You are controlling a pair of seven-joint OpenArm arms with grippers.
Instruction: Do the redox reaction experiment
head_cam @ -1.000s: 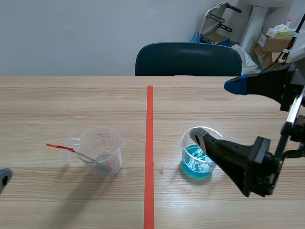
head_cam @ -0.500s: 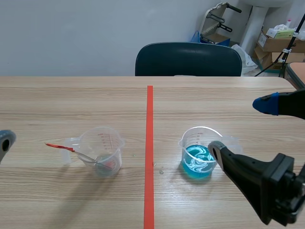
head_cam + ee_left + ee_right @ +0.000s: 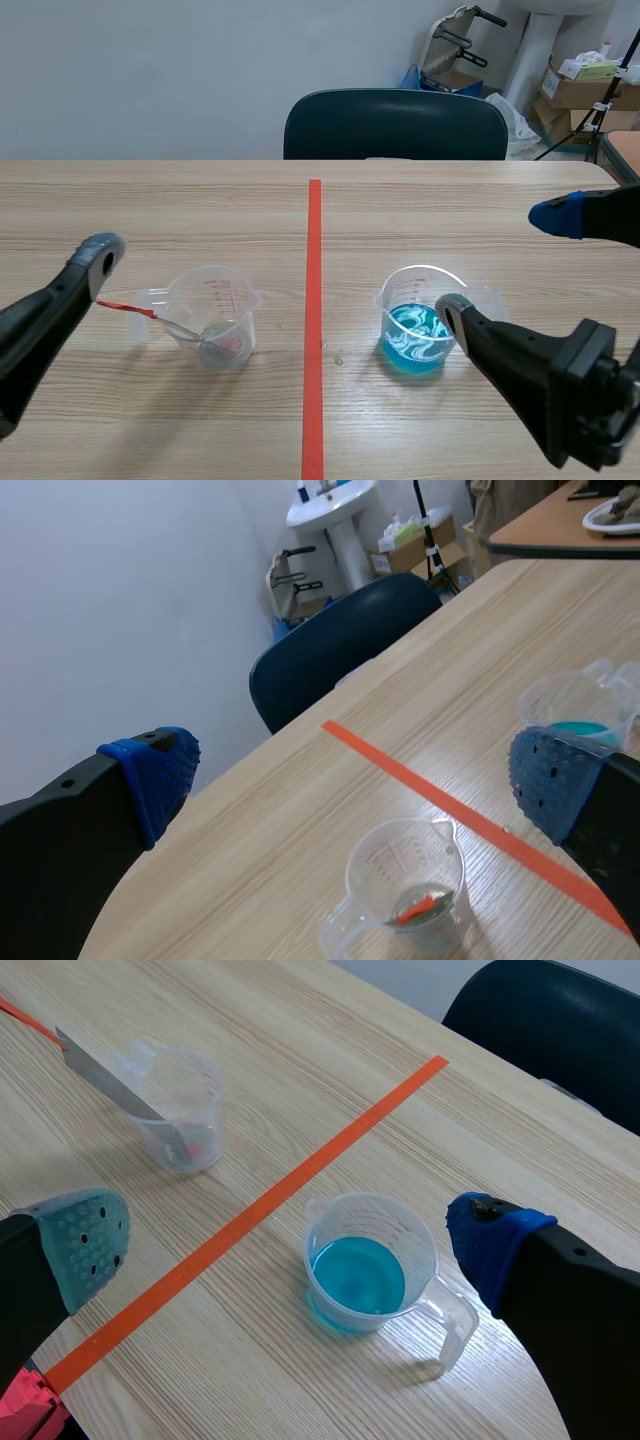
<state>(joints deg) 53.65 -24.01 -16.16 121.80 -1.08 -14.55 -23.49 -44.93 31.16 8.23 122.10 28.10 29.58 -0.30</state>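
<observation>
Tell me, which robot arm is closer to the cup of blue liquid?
The right gripper. Its open fingers sit to the right of the cup of blue liquid, one pad close by its rim. The left gripper is across the red tape line, near the clear cup.

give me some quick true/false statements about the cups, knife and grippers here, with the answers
1. A knife leans in the clear cup. True.
2. The tape line runs between the clear cup and the blue cup. True.
3. The left gripper and the right gripper are both open. True.
4. The blue cup is empty. False: it holds blue liquid.
5. The right gripper holds the knife. False: it holds nothing, and the knife sits in the clear cup.
6. The clear cup lies on its side. False: it stands upright.
</observation>
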